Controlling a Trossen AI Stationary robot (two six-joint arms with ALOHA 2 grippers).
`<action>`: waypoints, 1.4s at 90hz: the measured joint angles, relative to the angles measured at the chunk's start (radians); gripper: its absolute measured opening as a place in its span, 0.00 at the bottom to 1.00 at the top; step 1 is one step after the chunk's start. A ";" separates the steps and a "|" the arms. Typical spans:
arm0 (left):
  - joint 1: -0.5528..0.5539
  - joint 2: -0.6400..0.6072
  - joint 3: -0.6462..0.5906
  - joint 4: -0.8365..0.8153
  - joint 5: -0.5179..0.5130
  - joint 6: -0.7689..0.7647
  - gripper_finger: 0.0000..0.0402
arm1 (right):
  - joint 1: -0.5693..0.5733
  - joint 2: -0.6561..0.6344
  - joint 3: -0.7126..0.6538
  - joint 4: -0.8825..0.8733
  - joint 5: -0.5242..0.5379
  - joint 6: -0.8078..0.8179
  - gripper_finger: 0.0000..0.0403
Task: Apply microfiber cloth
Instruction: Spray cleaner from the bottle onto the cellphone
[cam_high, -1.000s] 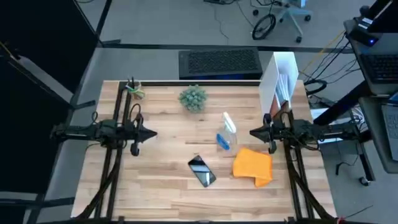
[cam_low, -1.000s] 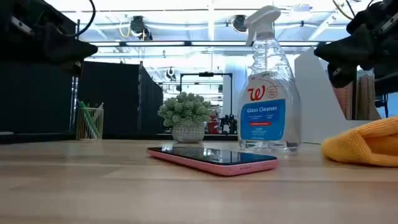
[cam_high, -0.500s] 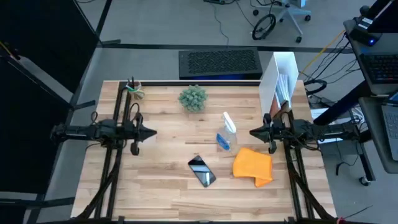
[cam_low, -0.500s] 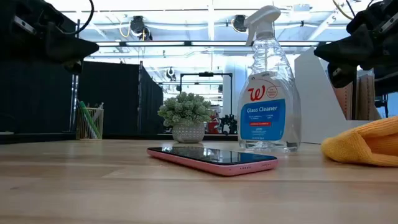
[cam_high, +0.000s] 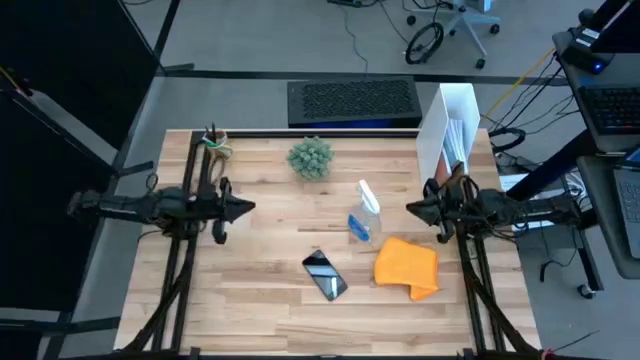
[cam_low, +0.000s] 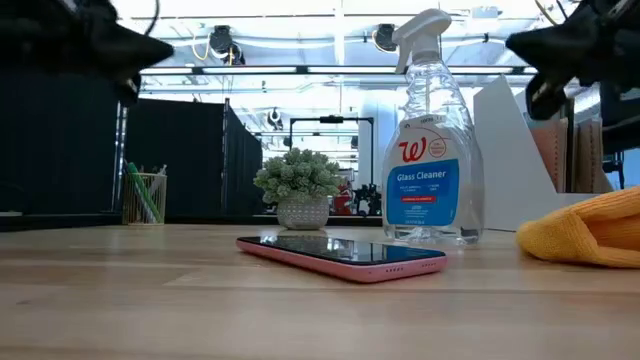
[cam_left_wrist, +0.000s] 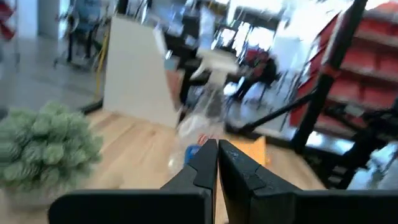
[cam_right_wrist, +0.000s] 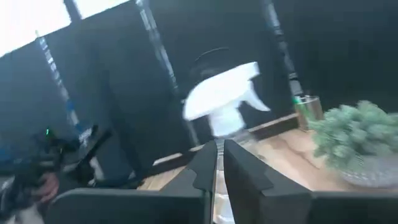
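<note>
The microfiber cloth (cam_high: 408, 267) lies near the table's (cam_high: 260, 300) right edge, both grippers' (cam_high: 247, 208) (cam_high: 409, 211) jaws pressed together above.

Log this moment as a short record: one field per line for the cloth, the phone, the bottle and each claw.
cloth: microfiber cloth, orange, crumpled on the table's right side, untouched
phone: smartphone lying flat, left of the cloth, apart from it
bottle: spray bottle upright, behind the phone
left claw: left claw shut, raised over the table's left side, holding nothing
right claw: right claw shut, raised behind the cloth, holding nothing
</note>
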 joint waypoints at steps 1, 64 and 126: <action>-0.002 0.024 0.010 0.000 -0.002 -0.005 0.00 | 0.003 0.006 0.003 -0.002 -0.001 -0.004 0.03; -0.397 1.158 0.627 -0.150 -0.105 -0.698 0.00 | 0.419 0.731 0.262 -0.187 0.033 -0.035 0.03; -0.374 1.437 0.635 -0.007 -0.047 -1.351 0.18 | 0.327 1.429 0.495 -0.038 0.166 -0.218 0.29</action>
